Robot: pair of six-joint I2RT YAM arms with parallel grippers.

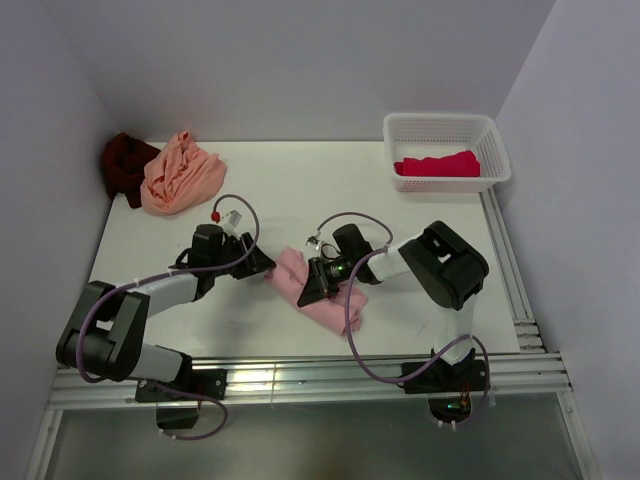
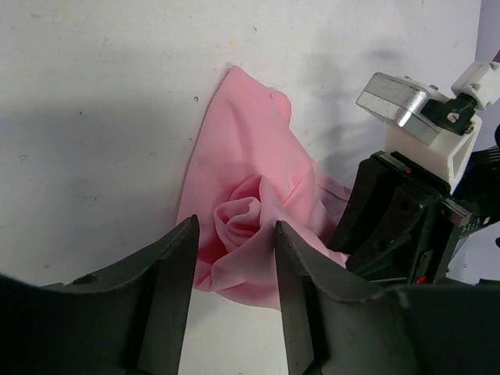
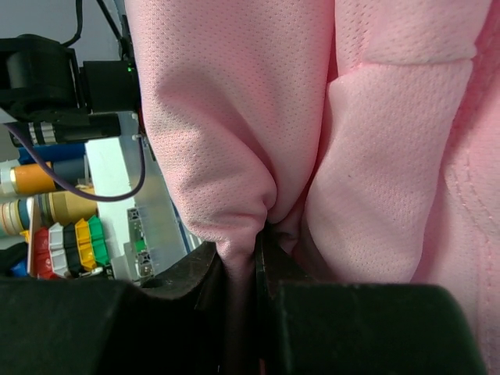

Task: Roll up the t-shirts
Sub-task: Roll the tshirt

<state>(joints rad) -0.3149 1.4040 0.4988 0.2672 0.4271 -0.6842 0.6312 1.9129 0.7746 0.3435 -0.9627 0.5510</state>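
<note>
Table (image 1: 300, 190), far right: basket (image 1: 446, 124) holds crimson-pink t-shirt (image 1: 437, 164).

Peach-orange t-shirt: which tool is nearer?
Left. In the top view the left tool sits below-right of the peach-orange t-shirt; the right tool is farther right, gripping the light pink t-shirt.

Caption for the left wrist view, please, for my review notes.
The left gripper, jaws apart, straddles the spiralled end of the light pink t-shirt on the white table.

Bright, even light; soft shadows
</note>
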